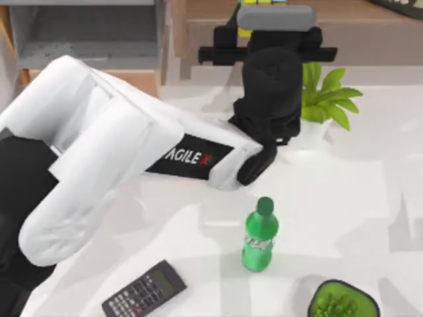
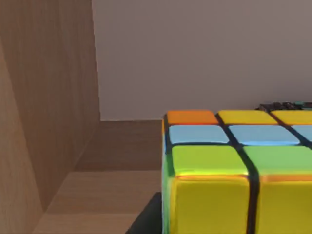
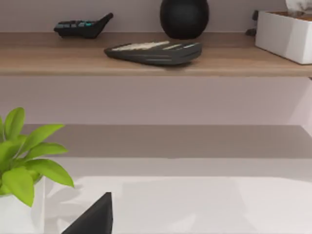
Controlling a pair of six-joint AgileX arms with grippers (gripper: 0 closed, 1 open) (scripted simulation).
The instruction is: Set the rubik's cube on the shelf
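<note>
A: Start at the left of the table. What's there?

B: The grey cubby box (image 1: 86,33) sits at the back left, and my left arm (image 1: 99,152) sweeps from the near left corner up across the white table (image 1: 370,198) toward the back. Near the front left lies a dark calculator (image 1: 144,290).

A: And the left gripper?

B: The left gripper (image 1: 264,26) is up at the shelf (image 1: 357,26), at its left end, next to the wooden side wall (image 2: 44,97). Whether its fingers are wide or closed on anything I cannot tell, since the wrist housing covers them from above.

A: Where is the rubik's cube?

B: The rubik's cube (image 2: 234,170) is at the shelf, right under the left wrist camera, with orange, yellow, blue and green squares showing; from above a bit of yellow and green (image 1: 261,4) peeks out past the gripper. I cannot tell if it is resting on the wood or just above it.

A: Further right?

B: A green bottle (image 1: 260,234) stands upright mid-table, a potted plant (image 1: 324,99) near the shelf front, a green bowl-like thing (image 1: 344,304) at the near right. On the shelf there are a dark flat object (image 3: 153,51), a black round object (image 3: 184,17) and a white box (image 3: 285,34). The right gripper's state I cannot tell
</note>
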